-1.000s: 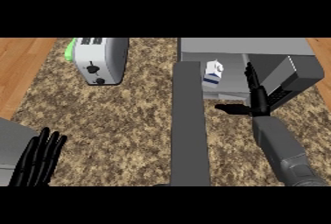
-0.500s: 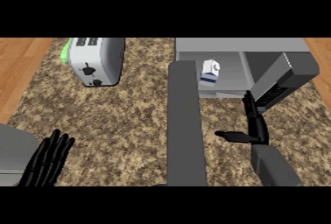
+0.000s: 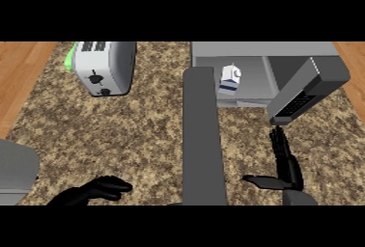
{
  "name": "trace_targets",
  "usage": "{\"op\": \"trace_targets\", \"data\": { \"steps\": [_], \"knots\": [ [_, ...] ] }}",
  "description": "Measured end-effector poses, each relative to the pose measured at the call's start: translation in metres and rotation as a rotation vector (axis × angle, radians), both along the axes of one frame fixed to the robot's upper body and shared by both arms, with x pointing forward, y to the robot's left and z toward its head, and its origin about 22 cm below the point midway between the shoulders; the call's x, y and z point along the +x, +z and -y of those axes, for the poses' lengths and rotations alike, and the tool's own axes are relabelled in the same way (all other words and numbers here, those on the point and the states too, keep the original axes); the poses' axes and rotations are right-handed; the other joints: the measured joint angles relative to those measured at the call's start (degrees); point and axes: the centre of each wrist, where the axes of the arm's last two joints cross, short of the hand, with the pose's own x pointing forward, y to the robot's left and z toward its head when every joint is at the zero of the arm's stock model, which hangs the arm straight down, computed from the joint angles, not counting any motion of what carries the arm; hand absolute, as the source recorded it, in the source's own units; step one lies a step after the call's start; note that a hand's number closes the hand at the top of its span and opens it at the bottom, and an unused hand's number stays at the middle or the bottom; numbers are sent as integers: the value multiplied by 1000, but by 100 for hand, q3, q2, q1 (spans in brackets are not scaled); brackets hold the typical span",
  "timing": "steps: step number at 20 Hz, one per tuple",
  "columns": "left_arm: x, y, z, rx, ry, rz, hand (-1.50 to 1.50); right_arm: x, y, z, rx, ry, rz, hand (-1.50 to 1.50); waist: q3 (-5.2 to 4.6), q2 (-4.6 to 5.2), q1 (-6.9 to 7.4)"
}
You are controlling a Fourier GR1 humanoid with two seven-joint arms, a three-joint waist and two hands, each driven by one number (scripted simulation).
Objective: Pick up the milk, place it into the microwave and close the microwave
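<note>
The milk carton (image 3: 230, 79), white with a blue band, stands upright inside the open grey microwave (image 3: 257, 50) at the upper right. The microwave's door (image 3: 308, 91) swings out at the middle, and the panel with the dark keypad is at the right. My right hand (image 3: 287, 164) is open below the keypad panel, straight fingers pointing up at the panel's lower corner, thumb out to the left; it holds nothing. My left hand (image 3: 100, 189) is at the lower left edge with its fingers curled and nothing in them.
A silver toaster (image 3: 104, 66) stands at the upper left with something green behind it. The microwave's long grey door (image 3: 203, 140) runs down the middle of the granite counter (image 3: 114, 130). A grey shape (image 3: 16, 169) sits at the left edge. Wooden floor shows on both sides.
My right hand has drawn back from the microwave toward the lower edge, leaving the milk inside. My left hand's fingers have curled. The view has turned a little to the right.
</note>
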Motion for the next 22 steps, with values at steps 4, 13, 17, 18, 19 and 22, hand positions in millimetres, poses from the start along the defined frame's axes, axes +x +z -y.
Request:
{"op": "trace_targets", "data": {
  "steps": [4, 13, 17, 18, 19, 22],
  "knots": [
    [14, -4, 4, 5, -34, -9, 150, -25, -2, 11, 21, 1, 28, -150, -5, 0, -1],
    [55, -14, 34, 74, -180, -24, 150, -85, 6, 29, 35, -30, 47, -150, -1, 15, -24],
    [71, -21, 61, 129, -291, -70, 150, -101, 11, 35, 27, -38, 49, -150, 0, 19, -33],
    [73, -27, 65, 139, -318, -77, 150, -105, 13, 36, 26, -39, 52, -150, 1, 17, -38],
    [75, -27, 72, 154, -347, -84, 150, -107, 14, 38, 24, -37, 52, -150, 2, 16, -32],
    [84, -32, 93, 185, -401, -88, 150, -119, 21, 44, 20, -36, 59, -150, 2, 14, -32]
  ]
}}
